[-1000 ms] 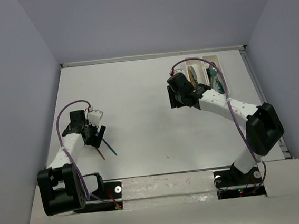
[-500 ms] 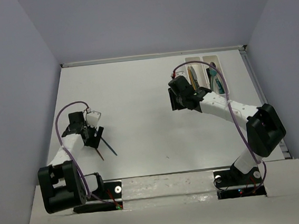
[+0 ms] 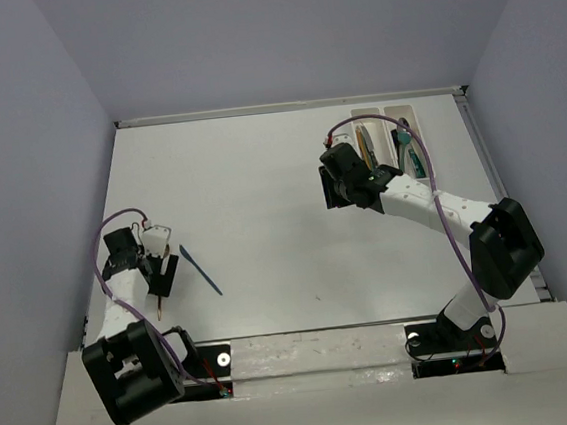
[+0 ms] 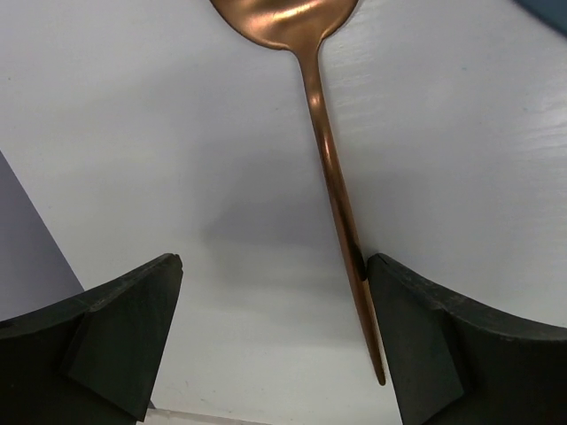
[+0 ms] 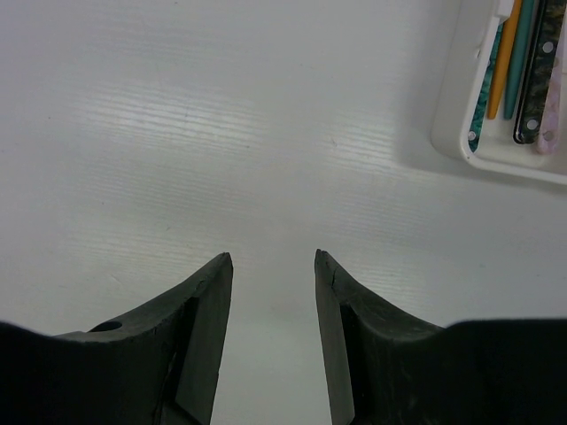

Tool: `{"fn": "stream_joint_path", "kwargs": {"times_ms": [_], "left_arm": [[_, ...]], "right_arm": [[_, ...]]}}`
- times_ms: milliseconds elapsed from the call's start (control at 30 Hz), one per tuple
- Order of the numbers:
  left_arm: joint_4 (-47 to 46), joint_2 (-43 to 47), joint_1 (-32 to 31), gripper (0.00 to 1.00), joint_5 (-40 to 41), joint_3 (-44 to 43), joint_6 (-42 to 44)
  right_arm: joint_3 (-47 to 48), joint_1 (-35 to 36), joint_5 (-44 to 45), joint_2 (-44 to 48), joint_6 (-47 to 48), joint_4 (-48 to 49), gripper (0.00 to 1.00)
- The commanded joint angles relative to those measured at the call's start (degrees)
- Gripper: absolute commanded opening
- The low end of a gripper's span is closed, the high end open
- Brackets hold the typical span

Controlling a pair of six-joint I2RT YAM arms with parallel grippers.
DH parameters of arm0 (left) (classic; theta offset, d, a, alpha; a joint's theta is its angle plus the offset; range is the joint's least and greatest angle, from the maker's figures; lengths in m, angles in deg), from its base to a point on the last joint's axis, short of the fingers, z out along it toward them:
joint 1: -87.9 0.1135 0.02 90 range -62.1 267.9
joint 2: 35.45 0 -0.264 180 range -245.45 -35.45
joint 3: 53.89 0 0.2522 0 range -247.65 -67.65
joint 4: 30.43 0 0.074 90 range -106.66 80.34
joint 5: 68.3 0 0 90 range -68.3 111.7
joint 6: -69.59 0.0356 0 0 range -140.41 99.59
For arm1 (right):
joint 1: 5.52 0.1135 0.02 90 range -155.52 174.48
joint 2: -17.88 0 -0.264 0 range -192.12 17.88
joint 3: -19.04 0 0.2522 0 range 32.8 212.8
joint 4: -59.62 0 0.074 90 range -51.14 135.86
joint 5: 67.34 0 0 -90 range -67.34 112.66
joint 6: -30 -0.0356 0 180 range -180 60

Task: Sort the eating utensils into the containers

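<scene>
**Left side.** The left pincer [image 3: 162,280] hangs over the counter [image 3: 260,175] close to its left edge, toward the near-left corner. Its jaws stand wide and clamp nothing. In the left wrist view, a copper spoon [image 4: 323,133] runs lengthwise through the gap, bowl pointing away from the wrist. The spoon's handle touches the inner edge of the finger on the right of that view, and the other finger is well clear of it. Whether the spoon lies flat on the counter cannot be told.

**Left of centre.** 1 blue knife [image 3: 201,271] lies on the counter just right of the left pincer. It sits at a slant and touches nothing.

**Right of centre.** The right pincer [image 5: 273,257] is over bare counter, just left of the containers. Its jaws are set to a narrow gap with nothing between them.

**Far-right corner.** The 2 white containers [image 5: 447,124] sit joined side by side, their long sides running away from the near edge. The right wrist view shows utensil handles [image 5: 503,62] inside: orange, plain teal, mottled teal, black speckled and pale. Which compartment that view shows cannot be told.
</scene>
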Motion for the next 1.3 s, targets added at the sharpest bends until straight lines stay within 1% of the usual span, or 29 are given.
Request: {"fn": "stream_joint_path", "kwargs": {"times_ms": [0, 67, 100, 133, 167, 267, 367, 467, 633, 700, 767, 800, 900, 967, 1200, 1267], "left_arm": [[2.21, 1.35, 3.39, 0.97, -1.77, 2.17, 5.32], [2.21, -0.14, 5.67, 0.91, -3.70, 2.08, 7.43], [2.30, -0.84, 6.37, 0.84, -4.41, 1.82, 8.05], [2.47, -2.41, 6.99, 0.80, -5.11, 1.47, 8.92], [2.65, -3.39, 8.30, 0.74, -6.42, 0.59, 9.37], [2.82, -6.55, 9.54, 0.62, -8.10, -1.08, 10.34], [3.44, -8.32, 9.63, 0.55, -9.95, -2.22, 11.65], [3.26, -8.58, 9.63, 0.52, -11.00, -2.75, 12.79], [4.93, -10.07, 9.55, 0.37, -13.64, -3.54, 15.78], [5.55, -11.73, 9.63, 0.23, -14.52, -4.16, 15.96], [4.85, -12.88, 9.72, 0.03, -14.35, -4.77, 14.91], [4.76, -13.85, 9.90, 0.00, -14.35, -5.04, 14.56], [5.02, -14.82, 10.07, 0.00, -15.22, -5.83, 14.03], [3.44, -14.56, 10.25, 0.00, -15.93, -5.74, 12.98], [-1.39, -6.57, 11.13, 0.00, -19.62, -6.44, 8.06], [-3.05, -4.28, 11.22, 0.00, -20.06, -7.41, 4.90]], "right_arm": [[2.26, 0.25, -0.15, 1.09, 0.94, 1.72, 0.48], [3.14, 0.25, -0.24, 1.00, 0.85, 1.02, 0.48], [3.40, 0.25, -0.06, 1.00, 0.94, 0.67, 0.48], [3.67, 0.25, 0.11, 0.91, 0.85, 0.05, 0.48], [4.28, 0.25, 0.20, 0.82, 0.85, -0.30, 0.48], [4.81, 0.25, 0.38, 0.74, 0.50, -1.27, 0.48], [4.90, 0.25, 0.81, 0.82, 0.23, -1.80, 0.48], [4.90, 0.25, 1.34, 0.82, 0.15, -2.41, 0.48], [4.90, 0.25, 2.31, 0.91, 0.15, -3.03, 0.48], [4.90, 0.25, 2.57, 1.00, 0.06, -3.29, 0.48], [4.81, 0.25, 2.66, 1.17, 0.23, -3.38, 0.48], [4.73, 0.25, 2.75, 1.44, 0.15, -3.38, 0.48], [4.20, 0.25, 3.01, 1.96, 0.15, -3.55, 0.48], [3.76, 0.25, 3.45, 2.75, 0.06, -3.55, 0.48], [2.70, 0.25, 2.49, 5.13, -0.56, -3.03, 0.48], [2.09, 0.25, 1.61, 6.01, -0.64, -2.15, 0.48]]}}
